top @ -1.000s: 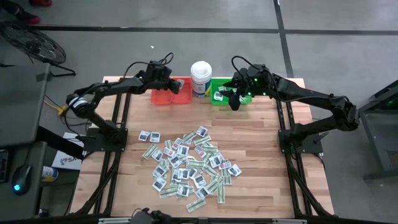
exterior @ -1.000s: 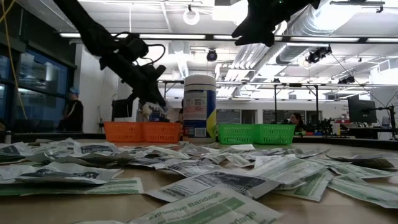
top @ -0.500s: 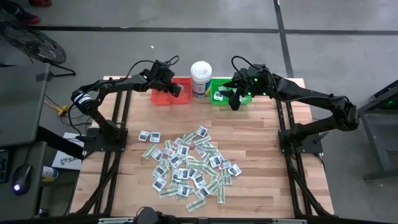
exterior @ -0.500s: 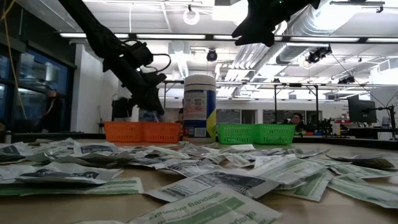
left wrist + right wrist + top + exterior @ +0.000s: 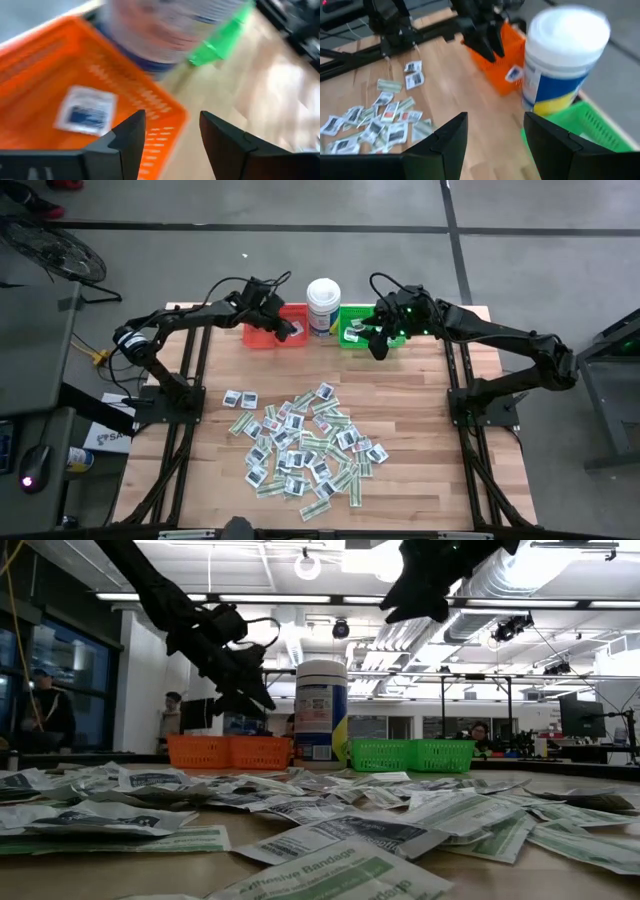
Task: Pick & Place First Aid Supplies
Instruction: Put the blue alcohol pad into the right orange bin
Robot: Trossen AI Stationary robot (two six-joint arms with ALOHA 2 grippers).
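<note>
Already 1 white packet lies flat inside the orange bin, while most of the packets sit heaped mid-desk. The left claw hangs over that bin, jaws apart and empty; lift it straight, clear of the rim. The right claw waits wide over the green bin.

White tub beside orange bin — packets scattered across table.
</note>
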